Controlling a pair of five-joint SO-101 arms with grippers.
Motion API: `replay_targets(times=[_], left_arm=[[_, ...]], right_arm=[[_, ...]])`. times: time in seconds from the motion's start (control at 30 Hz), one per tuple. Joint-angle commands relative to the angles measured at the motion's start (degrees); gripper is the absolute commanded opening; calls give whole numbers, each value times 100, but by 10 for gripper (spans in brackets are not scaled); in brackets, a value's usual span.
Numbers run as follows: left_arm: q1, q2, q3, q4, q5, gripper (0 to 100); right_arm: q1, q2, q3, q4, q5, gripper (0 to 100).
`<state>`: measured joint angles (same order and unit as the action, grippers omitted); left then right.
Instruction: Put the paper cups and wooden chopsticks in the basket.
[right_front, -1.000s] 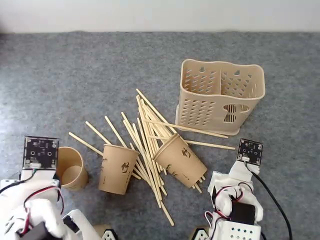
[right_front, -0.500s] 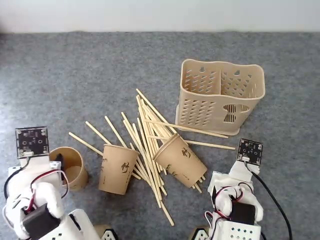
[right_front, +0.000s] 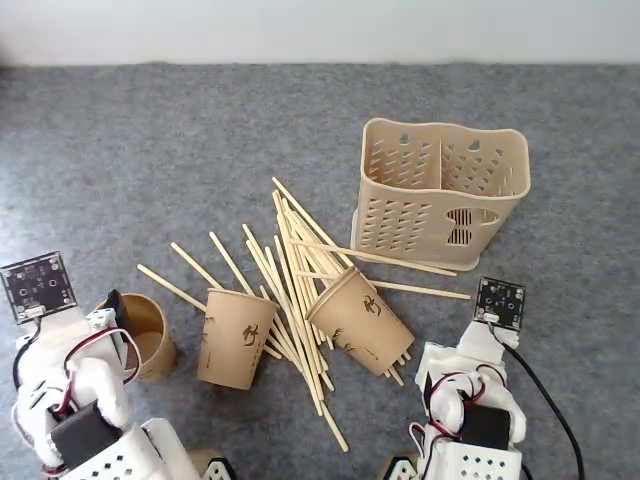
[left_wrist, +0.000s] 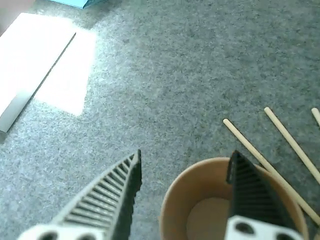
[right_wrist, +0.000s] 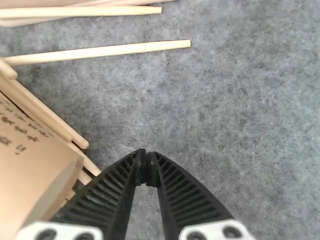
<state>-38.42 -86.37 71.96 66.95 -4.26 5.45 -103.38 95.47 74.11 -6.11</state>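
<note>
Chopsticks (right_front: 292, 262) piled under two tipped paper cups (right_front: 236, 338), beside basket (right_front: 440, 195).

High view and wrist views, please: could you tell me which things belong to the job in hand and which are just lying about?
Belong to the job:
- upright tan paper cup
- middle tan paper cup
- tan paper cup nearest the basket
- pale wooden chopsticks, scattered
- beige perforated plastic basket

Just lying about:
- flat white board on the grey carpet
</note>
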Motion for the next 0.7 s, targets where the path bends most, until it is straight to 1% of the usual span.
replay_targets(times=[0.0, 0.03, 0.1, 0.17, 0.27, 0.43, 0.5, 0.57, 0.67], left_arm=[[9, -53, 110, -255, 114, 265], [-26, -53, 154, -316, 123, 265], [-246, -53, 198, -431, 132, 265], [-492, -53, 207, -527, 141, 265], [-782, -53, 207, -598, 378, 265], [-949, -53, 189, -633, 448, 265], [-949, -53, 198, -624, 448, 265], [-949, -53, 207, -624, 448, 265], [-958, -53, 215, -624, 448, 265]], right_arm=[[-154, -57, -457, -233, 1169, 9], [-163, -57, -571, -347, 1714, 9], [-127, -57, -651, -910, 2699, 9], [-154, -48, -651, -1332, 3262, 9], [-321, -4, -800, -1596, 3332, 9], [-822, 4, -1609, -1200, 3332, 51], [-1051, 48, -1987, -1103, 3332, 43], [-1288, 277, -2330, -1068, 3332, 39], [-1604, 1121, -2831, -1068, 3270, 40]])
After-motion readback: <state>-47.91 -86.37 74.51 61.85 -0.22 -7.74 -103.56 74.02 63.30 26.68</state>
